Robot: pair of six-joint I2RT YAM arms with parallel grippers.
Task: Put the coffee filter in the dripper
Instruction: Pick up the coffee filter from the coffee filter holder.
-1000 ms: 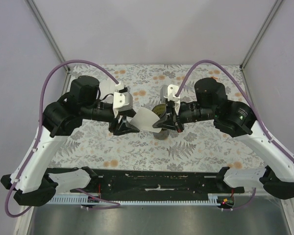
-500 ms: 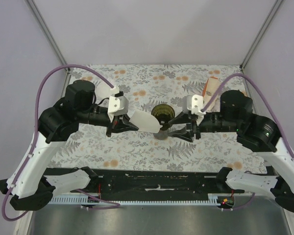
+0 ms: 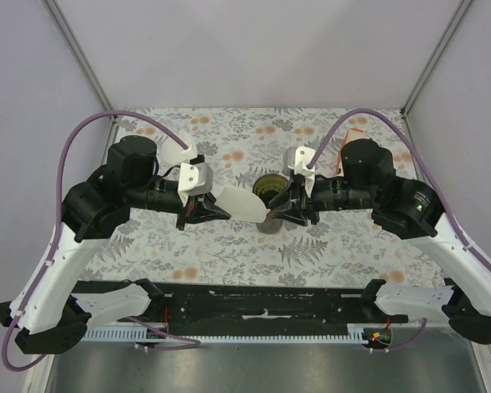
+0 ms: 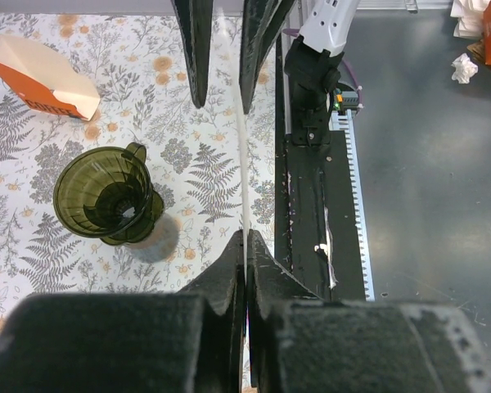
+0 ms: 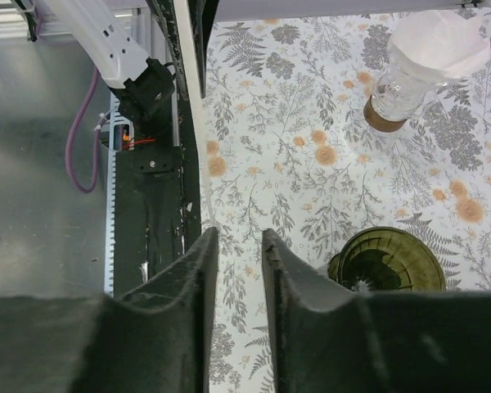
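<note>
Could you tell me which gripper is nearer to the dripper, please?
Right. The right gripper sits close beside the dripper; the left gripper, holding the coffee filter, is farther off on its other side.

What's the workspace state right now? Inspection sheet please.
surface: floral tablecloth, flat.
job's things: coffee filter held off the table, edge-on to both wrist cameras; dripper upright, empty, beside it.
clutter: peach packet; glass jar with white paper on top.
hands: left hand shut on the coffee filter; right hand open at its free edge.
cables: purple cables arch over both arms.
surroundings: crumpled paper on the floor.
</note>
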